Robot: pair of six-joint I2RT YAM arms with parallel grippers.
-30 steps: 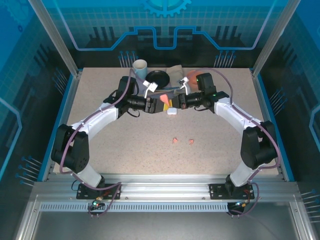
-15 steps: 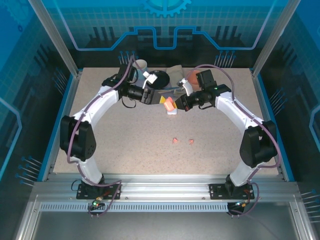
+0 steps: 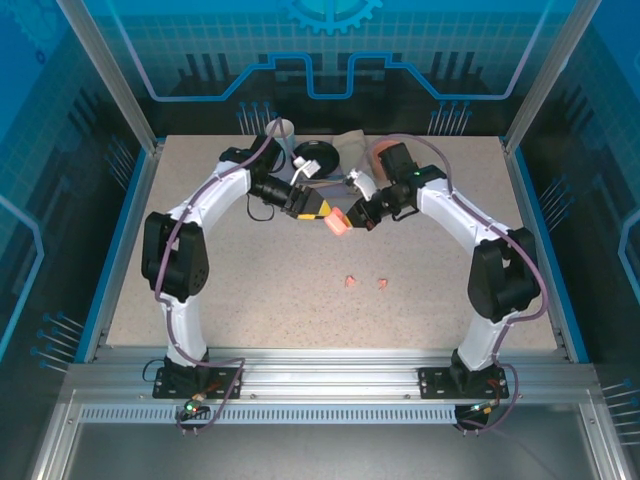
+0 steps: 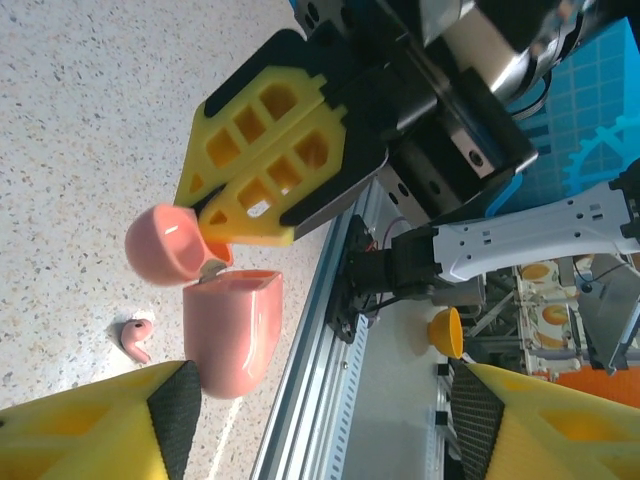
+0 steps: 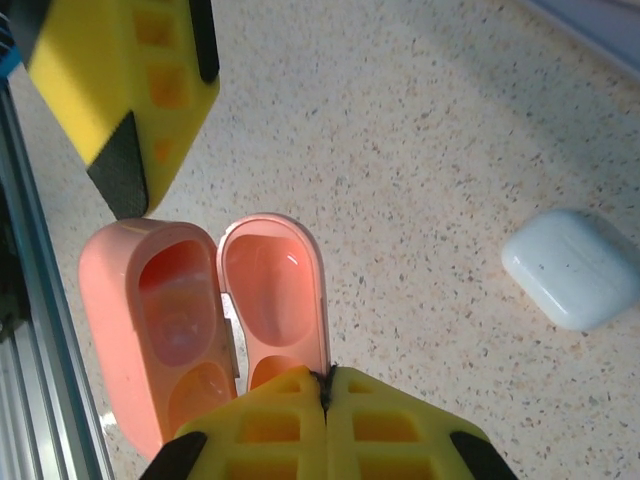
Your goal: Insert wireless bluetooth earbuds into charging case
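R pincer [image 5: 325, 385] pinches pink charging case [image 5: 160, 320] by open lid [image 5: 275, 290] only; L pincer [image 3: 320, 209] wide, empty; risk: hinge swings, case slips free.

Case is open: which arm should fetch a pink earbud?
Probably left. The right hand is shut on the pink case's lid; the left hand is open, empty, free for the pink earbuds.

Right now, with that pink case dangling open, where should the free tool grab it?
Probably the pink charging case's body, across its two broad flat faces, coming from its rounded closed end. The right tool pinches the lid, so the body hangs free off the hinge. The open left tool, approaching from that end, would leave the earbud wells uncovered.
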